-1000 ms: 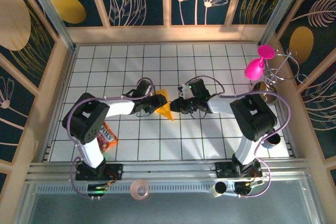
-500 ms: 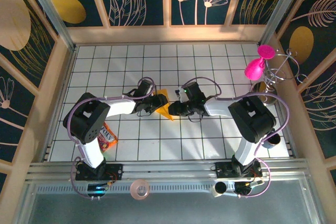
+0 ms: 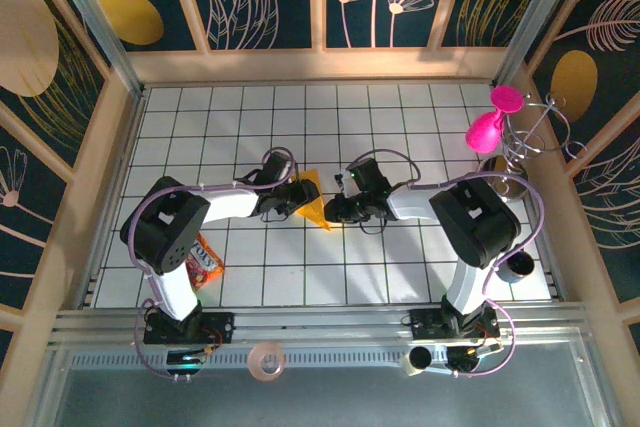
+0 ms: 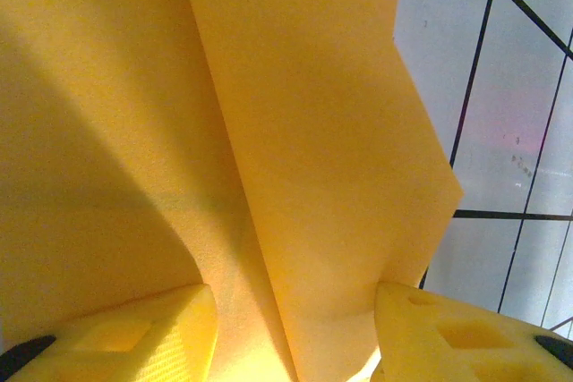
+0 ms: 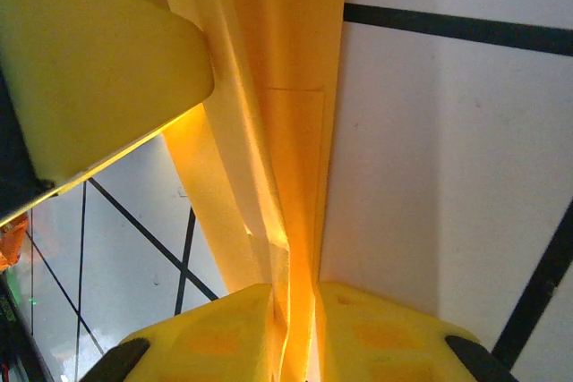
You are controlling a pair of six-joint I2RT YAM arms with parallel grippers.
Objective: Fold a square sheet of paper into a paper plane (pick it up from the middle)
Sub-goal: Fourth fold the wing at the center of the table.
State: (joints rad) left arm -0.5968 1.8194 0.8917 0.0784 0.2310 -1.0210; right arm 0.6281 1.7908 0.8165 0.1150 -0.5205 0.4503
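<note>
Top external view: two robot arms meet at the middle of a white tiled table [image 3: 400,117], both grippers closing in on a paper plane [image 3: 314,203]. The plane is a narrow orange-yellow wedge whose sharp tip points toward the near edge. The left gripper [image 3: 297,197] is at the plane's left side and the right gripper [image 3: 333,211] at its right, near the tip.

From the right wrist, the right gripper [image 5: 294,333] is still closing on the paper plane [image 5: 286,87]. Its two yellow fingers [image 5: 385,337] stand a little apart on either side of a thin stack of folds that runs away from them over the tiles.

From the left wrist, the left gripper [image 4: 295,337] has its fingers [image 4: 134,333] spread, with the creased paper plane [image 4: 295,176] lying across the gap. Whether they squeeze it cannot be told.

A snack packet [image 3: 203,259] lies beside the left arm, well apart from the plane. A pink balloon figure [image 3: 490,127] stands at the table's right edge.
</note>
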